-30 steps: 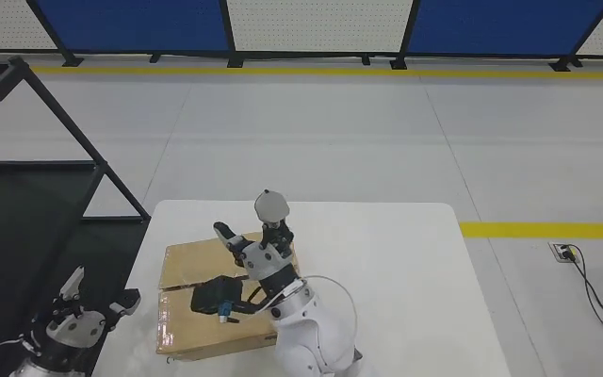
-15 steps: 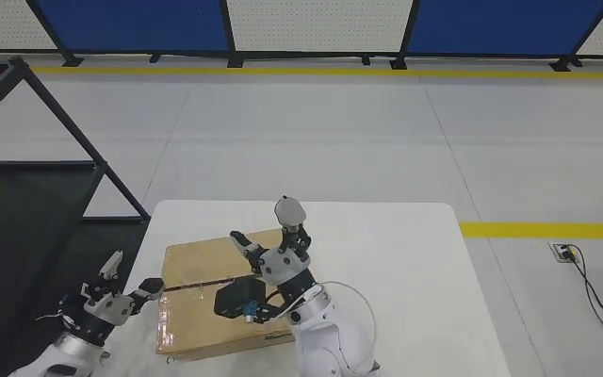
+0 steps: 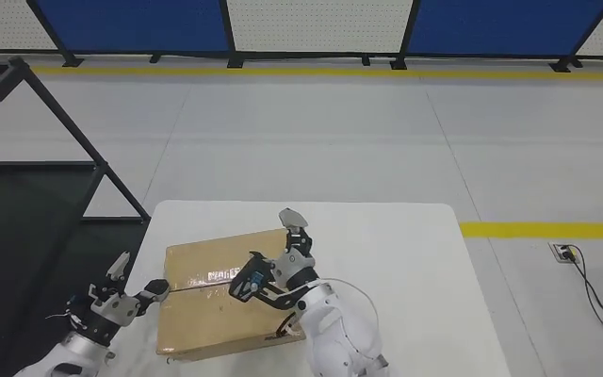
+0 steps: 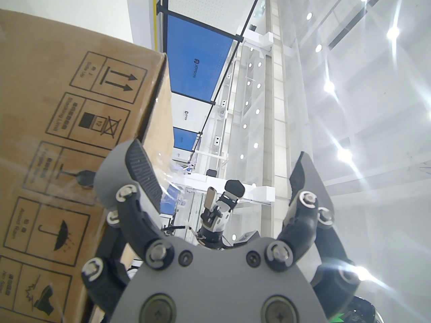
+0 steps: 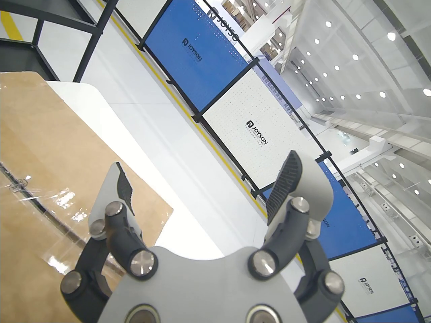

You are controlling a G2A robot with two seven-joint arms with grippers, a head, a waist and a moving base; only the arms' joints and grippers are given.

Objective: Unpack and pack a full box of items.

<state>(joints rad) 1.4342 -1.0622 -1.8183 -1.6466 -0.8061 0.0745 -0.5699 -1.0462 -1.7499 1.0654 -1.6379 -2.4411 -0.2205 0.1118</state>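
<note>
A brown cardboard box (image 3: 203, 311) lies on the left part of the white table (image 3: 405, 283). Its top flaps are down, with clear tape along the middle seam (image 3: 203, 280). My right gripper (image 3: 275, 240) hangs open over the box's far right corner, fingers pointing up and away; in its own view it (image 5: 205, 173) holds nothing above the taped box top (image 5: 40, 183). My left gripper (image 3: 139, 278) stands open just off the box's left side. In its own view the left gripper (image 4: 222, 166) is empty beside the printed box wall (image 4: 67, 142).
A black metal rack (image 3: 57, 122) stands off the table's left edge. The table's right half is bare white surface. Blue and white partition panels (image 3: 320, 24) line the far side of the floor, behind a yellow line.
My right gripper has shifted right across the box top and turned its fingers upward. The left gripper has come up from the table's near left corner to the box's side.
</note>
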